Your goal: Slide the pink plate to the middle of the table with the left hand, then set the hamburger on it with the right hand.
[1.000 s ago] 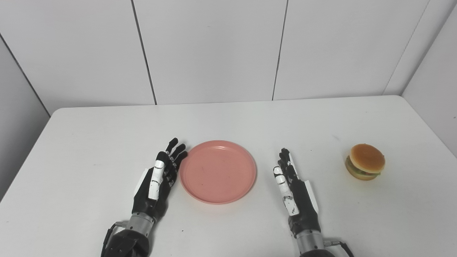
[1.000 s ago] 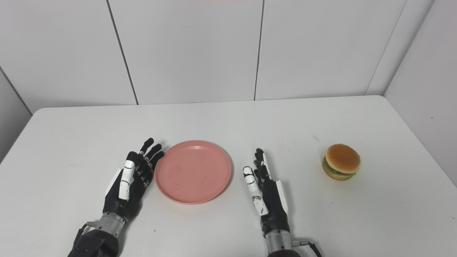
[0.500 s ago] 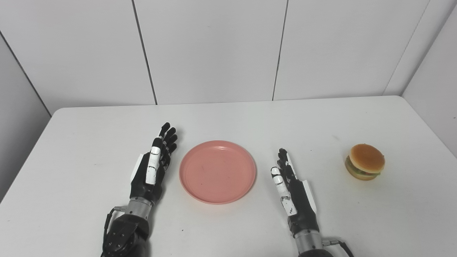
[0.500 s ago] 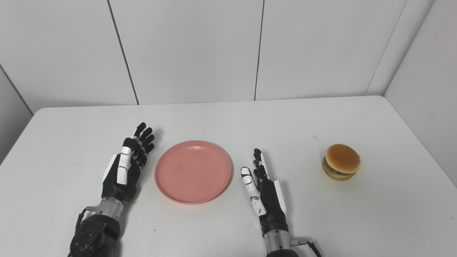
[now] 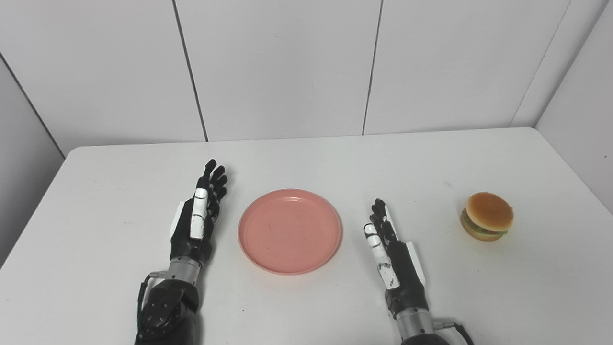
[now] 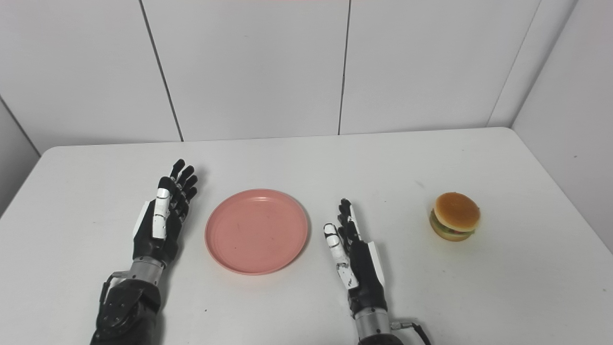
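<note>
The pink plate [image 5: 289, 230] lies empty near the middle of the white table [image 5: 311, 158]. My left hand [image 5: 197, 216] is open, fingers straight, on the table a short gap left of the plate and not touching it. My right hand [image 5: 390, 254] is open and empty, edge-on, just right of the plate. The hamburger [image 5: 487, 222] stands upright on the table at the far right, well clear of my right hand. The plate [image 6: 256, 231], left hand [image 6: 163, 218], right hand [image 6: 353, 256] and hamburger [image 6: 454, 223] also show in the right eye view.
White wall panels [image 5: 287, 67] rise behind the table's far edge. A side wall [image 5: 589, 120] stands close to the right edge near the hamburger. The table's front edge is below the picture.
My left hand has drawn away from the plate's left rim, moving left and farther up the table. The plate, the hamburger and my right hand have stayed put. The camera shifted slightly.
</note>
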Robot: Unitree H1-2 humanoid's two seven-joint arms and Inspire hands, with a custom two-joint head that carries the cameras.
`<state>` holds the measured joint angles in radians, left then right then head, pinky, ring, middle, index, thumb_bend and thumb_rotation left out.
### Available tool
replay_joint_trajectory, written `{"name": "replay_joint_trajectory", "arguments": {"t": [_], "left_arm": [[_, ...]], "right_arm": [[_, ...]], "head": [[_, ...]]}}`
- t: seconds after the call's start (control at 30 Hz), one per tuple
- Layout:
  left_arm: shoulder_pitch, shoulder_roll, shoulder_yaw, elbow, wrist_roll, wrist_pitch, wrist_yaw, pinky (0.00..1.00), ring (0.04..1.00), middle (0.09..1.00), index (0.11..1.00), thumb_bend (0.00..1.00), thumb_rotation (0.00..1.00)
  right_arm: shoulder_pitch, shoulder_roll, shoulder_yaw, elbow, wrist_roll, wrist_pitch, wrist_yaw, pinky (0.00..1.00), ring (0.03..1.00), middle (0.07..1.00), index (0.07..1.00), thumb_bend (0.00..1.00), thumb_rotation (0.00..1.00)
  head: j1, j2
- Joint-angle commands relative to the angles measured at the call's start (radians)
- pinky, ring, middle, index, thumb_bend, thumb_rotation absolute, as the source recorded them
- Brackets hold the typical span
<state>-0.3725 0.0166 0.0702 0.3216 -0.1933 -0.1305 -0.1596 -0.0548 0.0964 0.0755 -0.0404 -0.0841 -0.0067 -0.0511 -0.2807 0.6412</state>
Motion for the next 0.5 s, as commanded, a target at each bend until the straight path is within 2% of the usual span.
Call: {"name": "replay_joint_trajectory", "arguments": {"t": [0.0,0.17,0.3,0.37,0.47], "left_arm": [[0.051,-0.027,-0.005,0.009,-0.025,0.033,-0.002,1.00,0.976,0.971,0.985,0.64,1.00],[0.075,-0.032,-0.013,-0.044,-0.036,0.099,-0.012,1.00,0.981,0.975,0.990,0.66,1.00],[0.090,-0.037,-0.018,-0.068,-0.029,0.116,-0.009,1.00,0.967,0.961,0.972,0.65,1.00],[0.099,-0.042,-0.019,-0.082,-0.032,0.133,-0.006,0.99,0.960,0.955,0.963,0.65,1.00],[0.107,-0.048,-0.019,-0.094,-0.032,0.146,-0.003,0.97,0.947,0.941,0.949,0.63,1.00]], "right_arm": [[0.022,-0.013,-0.010,0.028,-0.005,0.002,-0.005,0.99,1.000,1.000,1.000,0.69,0.89],[0.019,-0.017,-0.020,0.032,-0.038,-0.034,-0.036,0.98,1.000,1.000,1.000,0.67,0.88],[0.016,-0.022,-0.032,0.020,-0.084,-0.038,-0.066,1.00,1.000,1.000,0.998,0.64,0.91],[0.010,-0.023,-0.046,0.020,-0.091,-0.061,-0.085,1.00,0.998,0.994,0.993,0.63,0.90],[-0.002,-0.040,-0.052,0.019,-0.181,-0.100,-0.142,0.97,0.983,0.975,0.977,0.59,0.92]], "head": [[-0.003,-0.005],[-0.009,-0.005],[-0.027,-0.006],[-0.030,-0.007],[-0.035,-0.007]]}}
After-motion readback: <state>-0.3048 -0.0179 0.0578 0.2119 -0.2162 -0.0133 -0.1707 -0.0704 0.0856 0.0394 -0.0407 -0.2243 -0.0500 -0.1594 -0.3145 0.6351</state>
